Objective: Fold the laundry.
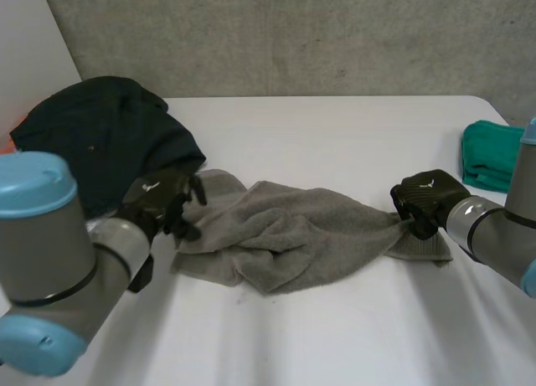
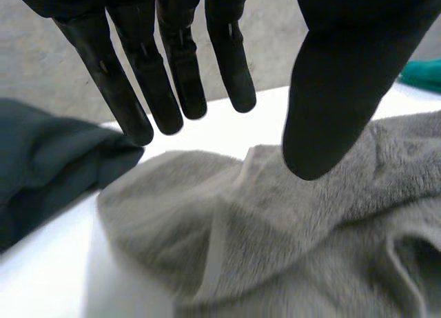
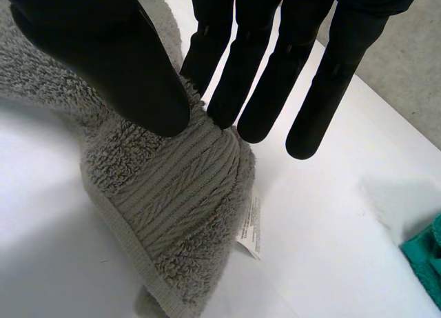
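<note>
White table [image 1: 335,126] before a bare grey concrete wall [image 1: 293,34]; serves as the work surface. Records three pieces of laundry on it.

Largest: dark garment [image 1: 100,131], heaped at the far left corner, not folded, not in hand.

Next: grey towel [image 1: 293,235], stretched crumpled across the middle of the table, with bunched ridges and overlapping flaps but no clean fold line anywhere.

Smaller: teal cloth [image 1: 490,156] at the far right edge, well apart from the towel. Looks compact, possibly folded already, though cannot confirm with part of it out of view.

At the towel's left end, just beside the dark garment: left hand [image 1: 159,202]. Hovers wide, fingers [image 2: 165,76] straight and thumb [image 2: 337,90] spread away from them, gripping nothing.

At the towel's right end: right hand [image 1: 427,200]. Pinches a raised ridge of the hem between thumb [image 3: 103,63] and straight fingers [image 3: 234,70].

Smallest: white care label [image 3: 249,225], lying on the table at that hem's edge.

Assessment: early stage. Judges the towel to be the item in work, secured at one end only, neither spread flat nor folded. Remaining, by this reading: take the left end, flatten, fold; then the dark garment entire.
</note>
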You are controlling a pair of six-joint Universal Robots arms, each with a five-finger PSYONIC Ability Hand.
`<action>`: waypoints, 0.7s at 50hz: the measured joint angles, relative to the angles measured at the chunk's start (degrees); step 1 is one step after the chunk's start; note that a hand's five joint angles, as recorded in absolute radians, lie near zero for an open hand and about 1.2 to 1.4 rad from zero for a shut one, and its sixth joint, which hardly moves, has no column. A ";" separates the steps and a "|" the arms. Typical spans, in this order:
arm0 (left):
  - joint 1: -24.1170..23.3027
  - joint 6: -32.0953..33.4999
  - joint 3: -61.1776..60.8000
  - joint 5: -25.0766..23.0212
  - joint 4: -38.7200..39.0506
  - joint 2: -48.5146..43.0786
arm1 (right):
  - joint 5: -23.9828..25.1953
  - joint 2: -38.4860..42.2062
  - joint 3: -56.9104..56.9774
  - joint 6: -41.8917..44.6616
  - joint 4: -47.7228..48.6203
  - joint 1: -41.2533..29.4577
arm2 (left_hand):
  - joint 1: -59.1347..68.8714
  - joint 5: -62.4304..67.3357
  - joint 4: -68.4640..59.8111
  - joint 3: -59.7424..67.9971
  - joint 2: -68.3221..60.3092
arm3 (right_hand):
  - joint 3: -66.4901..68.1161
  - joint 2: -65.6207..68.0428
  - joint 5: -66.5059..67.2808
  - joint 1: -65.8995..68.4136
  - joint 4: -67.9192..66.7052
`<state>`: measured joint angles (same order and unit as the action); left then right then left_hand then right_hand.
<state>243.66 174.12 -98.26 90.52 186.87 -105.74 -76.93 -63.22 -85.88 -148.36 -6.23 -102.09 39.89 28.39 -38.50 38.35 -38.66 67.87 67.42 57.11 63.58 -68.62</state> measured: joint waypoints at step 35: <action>0.88 10.37 0.00 -5.25 4.93 -14.97 | 0.63 -0.48 -4.10 -0.08 1.84 -0.03 | -6.97 -6.22 6.09 -5.34 5.85 | 0.00 0.00 0.00 0.00 0.00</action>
<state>244.54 184.49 -98.26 85.27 191.80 -120.71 -76.30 -63.71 -89.99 -148.44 -4.39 -102.13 32.91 22.17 -32.41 33.01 -32.81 67.87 67.43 57.11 63.58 -68.62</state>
